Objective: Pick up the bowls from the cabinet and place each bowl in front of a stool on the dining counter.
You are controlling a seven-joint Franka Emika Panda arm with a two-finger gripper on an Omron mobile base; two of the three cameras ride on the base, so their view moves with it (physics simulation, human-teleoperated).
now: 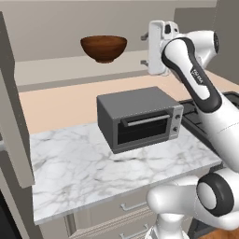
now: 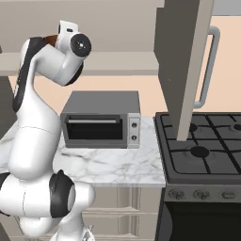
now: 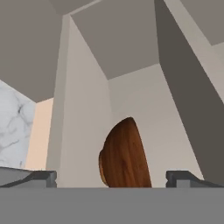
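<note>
A dark brown wood-look bowl stands upright on the inner shelf of the cabinet. My gripper hovers at shelf height to the bowl's right, apart from it, with its fingers pointing at the bowl. In the hand view the bowl only looks rolled on its side ahead of my open gripper, lined up with the gap between the fingertips. Nothing is held. A sliver of the bowl peeks out behind my hand. The stool and the dining counter are out of view.
A grey toaster oven sits on the marble countertop under the shelf. The open cabinet door with its curved handle hangs over the black stove. Another open door panel stands at the left.
</note>
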